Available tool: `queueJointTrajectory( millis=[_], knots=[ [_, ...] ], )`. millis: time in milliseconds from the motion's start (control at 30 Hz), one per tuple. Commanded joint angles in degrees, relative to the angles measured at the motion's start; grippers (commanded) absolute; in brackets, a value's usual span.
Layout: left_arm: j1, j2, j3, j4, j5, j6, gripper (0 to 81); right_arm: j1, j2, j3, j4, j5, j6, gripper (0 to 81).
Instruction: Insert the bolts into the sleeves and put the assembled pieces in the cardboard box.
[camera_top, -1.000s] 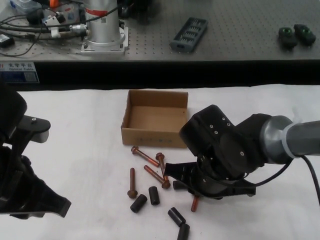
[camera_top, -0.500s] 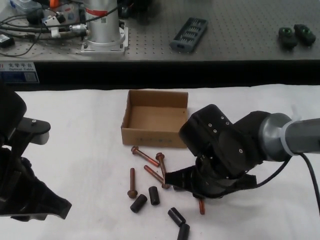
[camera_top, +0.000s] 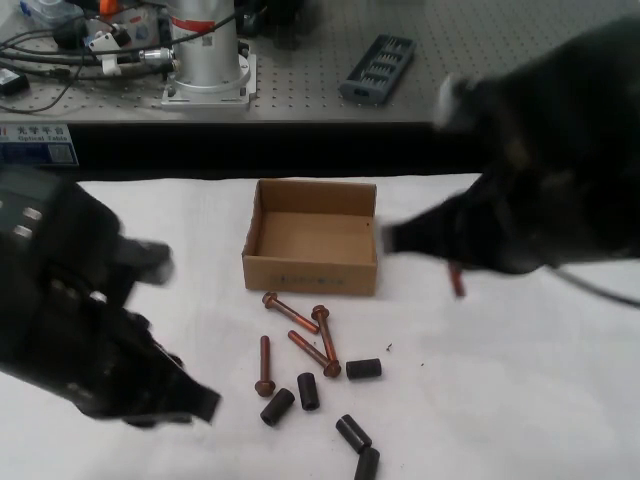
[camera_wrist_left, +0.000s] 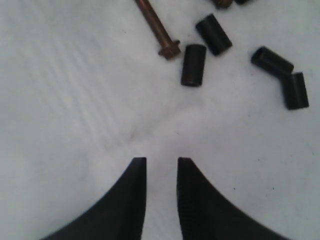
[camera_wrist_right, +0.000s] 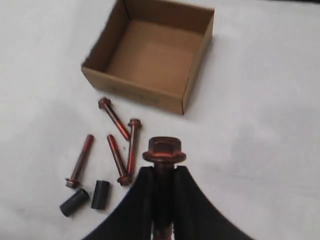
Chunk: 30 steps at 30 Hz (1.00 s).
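R gripper (camera_wrist_right: 163, 172): clamped on 1 bolt (camera_wrist_right: 164, 149), head past fingertips. L gripper (camera_wrist_left: 161, 165): narrow gap, nothing held, near sleeves (camera_wrist_left: 193, 65).

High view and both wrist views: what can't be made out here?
Right wrist view: the right hand hides the shank of the held bolt.
Left wrist view: the picture's edge cuts off the loose bolt; the sleeves lie side-on, bores unseen.
High view: blur smears the right arm and left arm, so their shapes are unreadable.
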<state>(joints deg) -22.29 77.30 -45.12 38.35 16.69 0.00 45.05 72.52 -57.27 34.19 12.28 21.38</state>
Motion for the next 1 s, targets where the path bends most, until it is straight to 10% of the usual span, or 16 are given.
queueJointTrajectory(
  millis=[0,300,967],
  knots=[
    [-4.64,4.57,-0.06,-0.41,0.86,1.49,21.8,-1.07,-4.64,-0.26,1.08,0.04,-1.25,4.1],
    [-17.73,13.42,-3.15,-5.49,-3.65,2.06,22.1,-1.77,-10.97,-0.26,5.33,-0.37,-3.30,4.1],
    [-15.35,26.81,-18.27,-1.95,-19.04,12.49,28.2,-1.77,-11.89,-0.26,8.31,-3.23,-5.77,4.1]
  ],
)
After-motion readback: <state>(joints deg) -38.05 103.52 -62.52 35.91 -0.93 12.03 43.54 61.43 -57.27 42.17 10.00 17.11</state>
